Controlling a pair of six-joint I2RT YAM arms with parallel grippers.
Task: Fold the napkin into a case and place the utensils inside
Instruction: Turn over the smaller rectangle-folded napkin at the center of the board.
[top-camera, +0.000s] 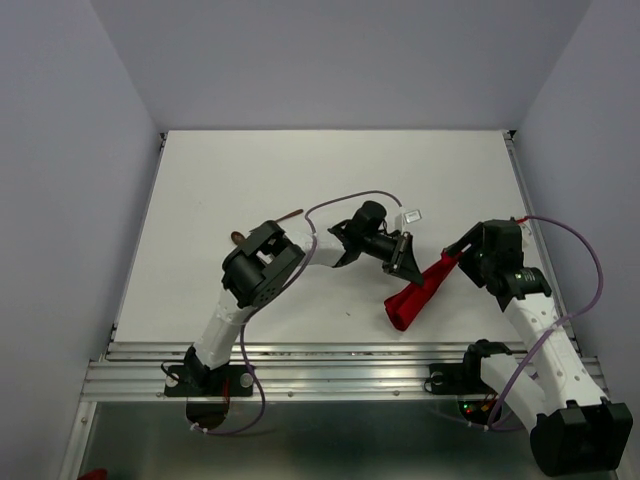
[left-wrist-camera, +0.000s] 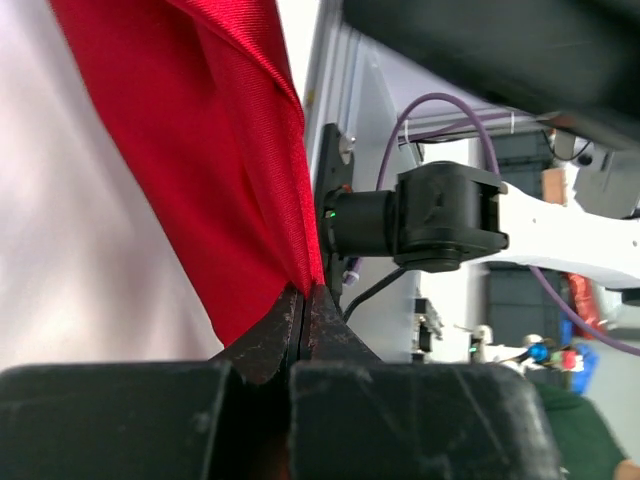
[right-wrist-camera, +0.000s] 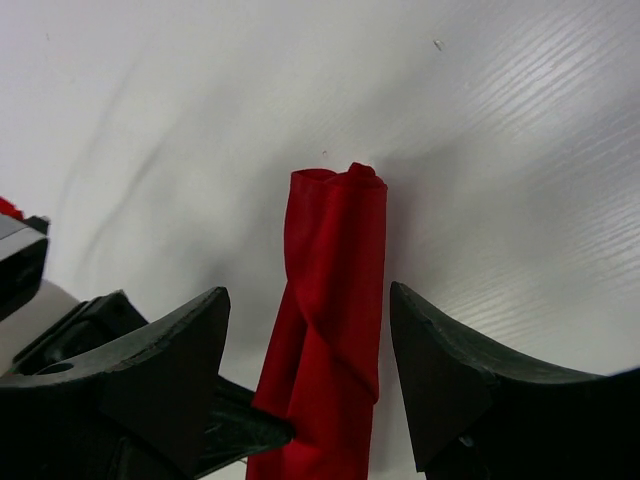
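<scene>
**Left wrist: napkin pinched shut; right jaws wide around it**

Left wrist view shows the left gripper (left-wrist-camera: 305, 300) closed tight on a fold of the napkin (left-wrist-camera: 210, 150), and the red cloth rises from the fingertips in a draped sheet.

In the right wrist view the right gripper (right-wrist-camera: 307, 297) has its jaws spread wide on either side of the napkin (right-wrist-camera: 335, 260). Here the cloth is a twisted, bunched roll whose far end is held up off the white table (right-wrist-camera: 500, 120). Whether either finger touches it cannot be told.

From above, the napkin (top-camera: 418, 295) is a narrow red strip slanting between the left gripper (top-camera: 415, 268) and the right gripper (top-camera: 458, 252), its lower end on the table (top-camera: 250, 170).

The utensils (top-camera: 288, 215) lie on the table behind the left arm, partly hidden by it and well apart from the cloth. Nothing shows inside the cloth.
</scene>
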